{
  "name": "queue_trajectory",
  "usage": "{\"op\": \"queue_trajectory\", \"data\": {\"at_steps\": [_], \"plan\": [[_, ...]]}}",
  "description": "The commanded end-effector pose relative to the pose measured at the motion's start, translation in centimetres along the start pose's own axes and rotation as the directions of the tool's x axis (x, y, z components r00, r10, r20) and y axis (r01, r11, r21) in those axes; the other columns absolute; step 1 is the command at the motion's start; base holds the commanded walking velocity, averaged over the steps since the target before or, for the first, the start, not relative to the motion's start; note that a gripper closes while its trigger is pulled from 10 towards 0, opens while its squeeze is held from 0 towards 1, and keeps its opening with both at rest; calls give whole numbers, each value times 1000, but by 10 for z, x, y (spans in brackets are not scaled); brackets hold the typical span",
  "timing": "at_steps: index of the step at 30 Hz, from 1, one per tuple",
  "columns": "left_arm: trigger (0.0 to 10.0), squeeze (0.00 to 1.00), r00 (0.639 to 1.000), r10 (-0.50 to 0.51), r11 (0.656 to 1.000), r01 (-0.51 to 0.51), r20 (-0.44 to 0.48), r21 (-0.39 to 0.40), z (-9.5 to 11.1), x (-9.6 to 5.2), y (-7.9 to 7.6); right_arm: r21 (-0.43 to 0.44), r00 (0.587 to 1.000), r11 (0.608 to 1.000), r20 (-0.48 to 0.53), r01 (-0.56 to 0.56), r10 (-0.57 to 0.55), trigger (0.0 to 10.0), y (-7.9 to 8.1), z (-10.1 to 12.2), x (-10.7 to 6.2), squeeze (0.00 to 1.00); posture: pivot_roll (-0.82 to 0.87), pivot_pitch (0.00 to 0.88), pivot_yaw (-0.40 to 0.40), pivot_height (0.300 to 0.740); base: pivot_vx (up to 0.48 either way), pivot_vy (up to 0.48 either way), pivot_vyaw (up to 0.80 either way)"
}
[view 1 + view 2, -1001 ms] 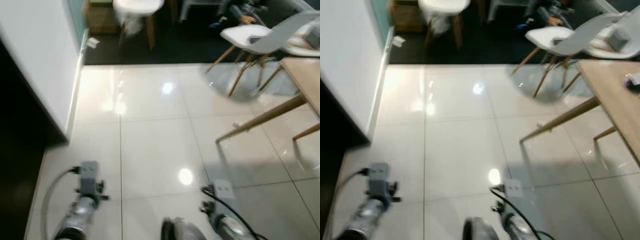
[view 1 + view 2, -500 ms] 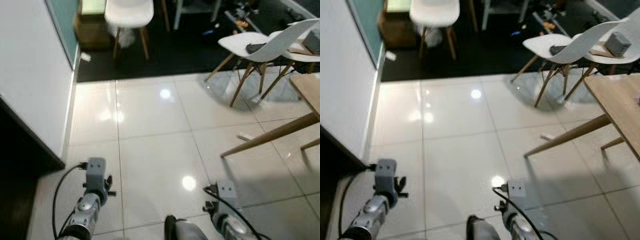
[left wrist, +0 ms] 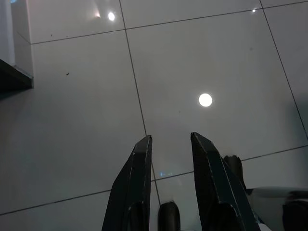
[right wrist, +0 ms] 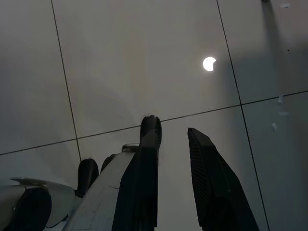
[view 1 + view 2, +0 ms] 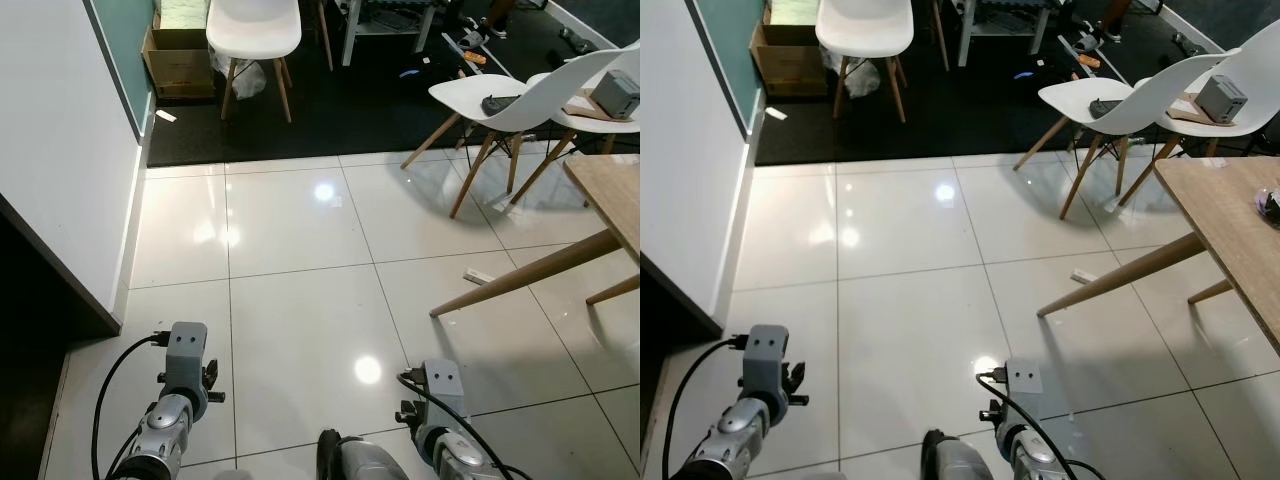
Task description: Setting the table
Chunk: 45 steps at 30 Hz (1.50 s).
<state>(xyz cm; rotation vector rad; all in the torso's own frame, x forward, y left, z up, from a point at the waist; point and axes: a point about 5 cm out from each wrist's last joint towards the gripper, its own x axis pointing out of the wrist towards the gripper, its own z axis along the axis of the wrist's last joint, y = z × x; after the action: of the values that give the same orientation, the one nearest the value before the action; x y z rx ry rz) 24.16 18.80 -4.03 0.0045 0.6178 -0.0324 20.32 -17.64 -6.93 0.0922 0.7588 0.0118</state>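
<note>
Here the wooden table [image 5: 1230, 215] lies ahead and to the robot's right, nearer the right gripper [image 4: 175, 132] than the left gripper [image 3: 171, 139]. Both arms hang low over the tiled floor [image 5: 300, 300], jaws slightly spread and holding nothing.

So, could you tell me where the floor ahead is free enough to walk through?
The white tiles are bare between the white wall on the left and the wooden table on the right. It gets crowded by the chairs near the table, and a small scrap lies beside its slanted leg.
</note>
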Motion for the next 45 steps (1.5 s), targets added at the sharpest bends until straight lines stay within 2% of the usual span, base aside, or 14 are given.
{"op": "queue_trajectory", "data": {"at_steps": [1, 27, 45], "plan": [[10000, 0, 1000, -5, 1000, 5, -23, 2, -6, -1, -2, 0, 1000, 1000, -21, 9, -9, 10000, -3, -5, -2, 0, 92, 86, -11, 740, 0, 0, 0], [10000, 0, 1000, -1, 1000, 1, -25, -4, -7, -1, -3, -9, 999, 1000, -31, 9, -9, 10000, -6, -3, -1, 0, 87, 70, -22, 740, 0, 0, 0], [10000, 0, 1000, -2, 1000, 2, -22, -12, -8, -2, -4, -14, 999, 1000, -36, 0, -1, 10000, -7, -2, -1, 0, 85, 67, -34, 740, 0, 0, -800]]}}
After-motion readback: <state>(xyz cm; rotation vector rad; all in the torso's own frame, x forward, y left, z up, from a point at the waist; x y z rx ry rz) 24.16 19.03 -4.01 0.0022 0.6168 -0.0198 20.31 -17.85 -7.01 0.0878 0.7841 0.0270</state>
